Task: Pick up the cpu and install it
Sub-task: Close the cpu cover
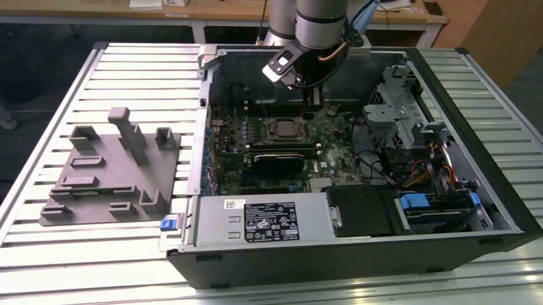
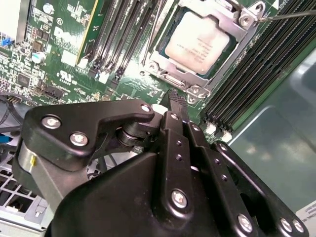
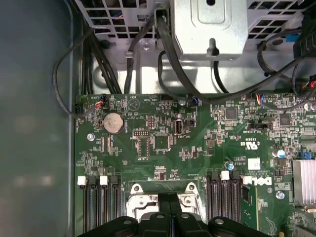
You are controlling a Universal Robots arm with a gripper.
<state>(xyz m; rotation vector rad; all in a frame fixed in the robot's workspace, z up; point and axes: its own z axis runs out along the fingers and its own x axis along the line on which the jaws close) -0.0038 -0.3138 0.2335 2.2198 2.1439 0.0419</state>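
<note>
The cpu [image 2: 200, 42], a flat square chip with a pale silvery top, lies in the motherboard socket [image 2: 232, 22] with the metal frame around its edges. My gripper [image 2: 176, 96] is shut with nothing between its black fingers [image 2: 173, 123], and its tip hangs just above the board beside the socket's corner. In the first wrist view the gripper [image 3: 170, 200] covers the middle of the socket [image 3: 140, 200]. In the exterior view the gripper [image 1: 312, 96] hovers inside the open computer case, a little behind the socket [image 1: 284, 129].
Memory slots [image 2: 256, 74] flank the socket on both sides. A thin metal lever [image 2: 289, 15] sticks out by the socket. Cables and a drive cage [image 3: 207, 29] lie beyond the board. A grey plastic fixture [image 1: 110, 171] with upright blocks stands on the slatted table at the exterior view's left.
</note>
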